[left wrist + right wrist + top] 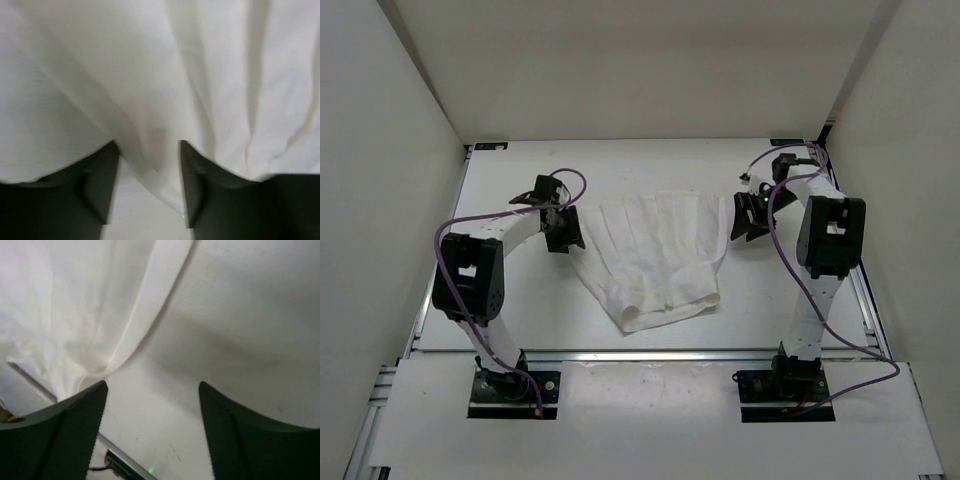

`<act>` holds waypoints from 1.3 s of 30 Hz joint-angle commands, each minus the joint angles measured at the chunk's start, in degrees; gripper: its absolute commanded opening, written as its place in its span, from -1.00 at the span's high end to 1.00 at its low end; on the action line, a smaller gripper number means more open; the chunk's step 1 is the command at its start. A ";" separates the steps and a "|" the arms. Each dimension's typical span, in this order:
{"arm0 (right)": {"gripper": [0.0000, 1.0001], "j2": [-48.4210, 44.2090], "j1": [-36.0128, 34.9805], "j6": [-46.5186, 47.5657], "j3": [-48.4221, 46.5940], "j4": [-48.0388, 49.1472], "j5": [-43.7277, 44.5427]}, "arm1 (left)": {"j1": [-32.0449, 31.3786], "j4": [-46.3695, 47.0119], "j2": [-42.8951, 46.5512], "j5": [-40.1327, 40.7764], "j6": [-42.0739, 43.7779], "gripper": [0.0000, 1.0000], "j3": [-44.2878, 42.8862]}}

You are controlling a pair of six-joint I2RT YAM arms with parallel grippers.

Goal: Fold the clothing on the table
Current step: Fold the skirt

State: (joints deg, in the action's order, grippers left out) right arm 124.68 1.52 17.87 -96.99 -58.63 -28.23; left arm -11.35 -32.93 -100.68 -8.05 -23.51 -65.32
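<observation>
Two arms reach in from either side of the clothing, which lies spread near the middle of the table. It is white and wrinkled, with parallel creases running along it, wider at the far end and narrower toward the near edge. From above, the left gripper sits at the garment's left edge and the right gripper sits at its right edge, toward the far corner. Both are low over the tabletop.

On the left wrist camera, the left gripper has its jaws apart. The cloth fills most of the view, and its hemmed edge runs down through the gap between the two dark fingers. The fabric is not visibly pinched. A strip of bare table shows below the hem.

On the right wrist camera, the right gripper is released, its fingers spread wide with only bare table between them. The garment lies bunched at the upper left, its folded edge ending just beside the left finger and apart from the other.
</observation>
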 commanded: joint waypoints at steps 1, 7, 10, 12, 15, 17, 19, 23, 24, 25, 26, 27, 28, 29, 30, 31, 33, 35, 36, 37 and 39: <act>-0.66 -9.18 2.61 4.01 4.86 -4.29 -5.77 | -6.56 -3.02 7.06 -4.69 -3.02 -0.37 -1.22; -0.95 -14.99 1.56 5.43 15.67 -9.22 -6.84 | -15.27 0.68 18.94 -7.85 -14.36 -0.97 9.06; -0.88 -16.31 -0.37 5.60 20.77 -9.41 -6.40 | -19.04 -2.22 23.85 -5.84 -15.43 -0.98 14.85; -0.89 -17.02 -2.30 5.07 23.77 -8.08 -6.23 | -19.67 -5.29 26.57 -3.99 -14.99 -0.97 18.80; -0.89 -17.55 -3.62 3.76 25.54 -5.45 -6.14 | -16.87 -7.76 32.98 -2.05 -16.22 -0.98 23.03; -0.90 -17.20 -4.33 3.14 25.80 -4.83 -7.19 | -14.75 -6.80 36.43 -3.10 -17.27 -0.95 25.58; -0.90 -16.23 -6.86 2.62 25.36 -4.21 -7.72 | -14.21 -3.31 37.67 -5.12 -19.20 -0.98 27.34; -0.90 -14.38 -10.56 0.42 24.05 -2.98 -9.29 | -18.61 4.70 33.47 -4.87 -23.77 -0.98 27.97; -0.89 -13.68 -11.18 -0.28 23.43 -2.55 -10.00 | -18.88 6.54 32.40 -5.13 -23.86 -0.97 27.18; -0.88 -13.16 -12.06 -0.64 22.99 -2.19 -9.92 | -19.14 7.78 30.30 -4.78 -23.43 -0.98 26.04; -0.86 -12.63 -13.02 -1.08 22.64 -2.10 -10.26 | -18.88 8.92 27.59 -5.21 -22.90 -0.97 24.73; -0.82 -11.93 -13.47 -1.78 21.68 -2.19 -9.66 | -19.14 9.19 26.43 -5.83 -22.55 -0.98 23.76; -0.80 -11.31 -14.43 -1.96 21.15 -1.67 -8.96 | -19.49 10.33 24.68 -6.70 -22.11 -0.97 23.14; -0.70 -10.96 -15.05 -2.13 21.05 -1.57 -8.60 | -19.93 11.73 23.09 -6.97 -22.02 -0.96 22.00; -0.47 -10.78 -15.14 -2.31 20.97 -1.57 -7.73 | -20.46 11.83 21.95 -7.76 -21.15 -0.96 21.29; -0.29 -10.86 -14.97 -3.18 21.49 -1.23 -7.20 | -20.81 11.49 20.45 -7.94 -20.53 -0.98 21.37; 0.71 -11.39 -14.27 -3.45 22.63 -0.53 -5.88 | -21.08 11.57 19.74 -7.68 -20.00 -0.97 23.47; 1.00 -12.09 -12.34 -3.81 24.47 -0.34 -5.08 | -19.94 14.10 21.83 -10.13 -20.08 -0.50 27.76; 1.00 -12.27 -11.72 -3.98 24.74 -0.52 -5.26 | -18.46 14.38 23.33 -10.84 -20.26 -0.35 31.10; 1.00 -12.79 -10.06 -3.72 25.61 -0.78 -5.69 | -17.83 14.38 24.38 -12.06 -20.00 0.23 32.26; 1.00 -14.11 -6.72 -3.29 26.84 -1.14 -6.22 | -14.41 11.06 30.34 -11.55 -19.21 0.96 34.99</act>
State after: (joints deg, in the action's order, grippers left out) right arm 113.60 -9.43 14.44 -71.70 -58.87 -35.48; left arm -29.02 -19.44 -76.86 -18.33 -44.29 -33.19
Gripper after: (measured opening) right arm 0.020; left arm 0.095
